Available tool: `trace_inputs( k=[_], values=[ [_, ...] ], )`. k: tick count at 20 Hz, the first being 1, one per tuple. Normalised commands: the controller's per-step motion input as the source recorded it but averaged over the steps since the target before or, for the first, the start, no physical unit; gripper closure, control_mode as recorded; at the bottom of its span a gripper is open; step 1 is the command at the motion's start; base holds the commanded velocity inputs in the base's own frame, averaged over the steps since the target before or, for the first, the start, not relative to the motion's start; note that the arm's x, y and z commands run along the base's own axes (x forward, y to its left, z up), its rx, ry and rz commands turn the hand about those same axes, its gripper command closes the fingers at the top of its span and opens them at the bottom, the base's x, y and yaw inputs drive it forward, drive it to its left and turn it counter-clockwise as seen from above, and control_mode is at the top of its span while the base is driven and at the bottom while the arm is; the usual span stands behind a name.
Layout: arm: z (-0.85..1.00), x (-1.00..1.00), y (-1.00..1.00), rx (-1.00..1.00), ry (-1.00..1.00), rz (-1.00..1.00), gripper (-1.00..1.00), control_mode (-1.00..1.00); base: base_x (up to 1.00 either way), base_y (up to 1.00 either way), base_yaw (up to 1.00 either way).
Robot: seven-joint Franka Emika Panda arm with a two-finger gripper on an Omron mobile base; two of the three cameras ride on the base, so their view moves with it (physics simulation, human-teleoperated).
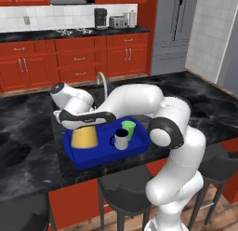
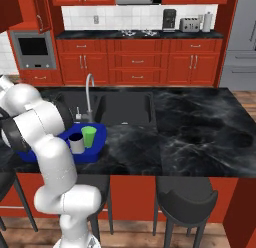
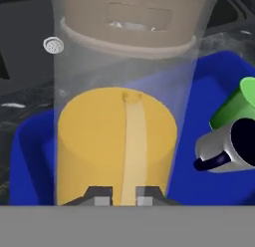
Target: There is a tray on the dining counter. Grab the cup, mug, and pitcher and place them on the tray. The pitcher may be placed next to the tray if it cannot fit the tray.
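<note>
The gripper point(image 3: 123, 193) is nearly closed, its two dark fingertips point(image 3: 102, 195) set close together on either side of the tan strip that runs down the side of the pitcher point(image 3: 117, 146). The jaws are clamped on that strip. In the left base view the hand lies level above the pitcher point(image 1: 84, 137), with the forearm reaching across from the right.

The pitcher is mustard-yellow in its lower body, with a clear upper section and a tan lid-like band above, as the hand view shows. It stands upright inside the tray point(image 1: 76, 158), at the tray's left end in the left base view.

The mug point(image 1: 121, 139) stands in the tray just to the right of the pitcher, its dark interior showing and its handle turned toward the pitcher. The cup point(image 1: 128, 129) stands just behind the mug, close beside it; whether the two touch cannot be told.

The tray rests on the dining counter point(image 1: 28, 146), near its front edge, in front of the sink point(image 2: 125, 108) and the faucet point(image 2: 89, 94).
</note>
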Motion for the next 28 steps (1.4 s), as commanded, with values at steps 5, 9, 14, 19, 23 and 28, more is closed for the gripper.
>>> trace_inputs(
  k=[5, 9, 14, 19, 23, 28],
  values=[
    [-0.79, -0.68, -0.47, 0.0, -0.07, -0.06, 1.0, -1.0, 0.0, 0.0, 0.0],
    [-0.8, -0.59, -0.49, 0.0, -0.05, -0.02, 1.0, -1.0, 0.0, 0.0, 0.0],
    [-0.79, -0.48, -0.28, 0.0, -0.03, 0.0, 1.0, -1.0, 0.0, 0.0, 0.0],
    [-0.77, -0.29, -0.04, 0.0, -0.01, 0.0, 1.0, -1.0, 0.0, 0.0, 0.0],
    [-0.52, 0.0, 0.0, 0.0, 0.0, 0.0, -1.0, -1.0, 0.0, 0.0, 0.0],
    [-0.09, -0.06, 0.0, 0.0, 0.0, 0.0, -1.0, -1.0, 0.0, 0.0, 0.0]
  ],
)
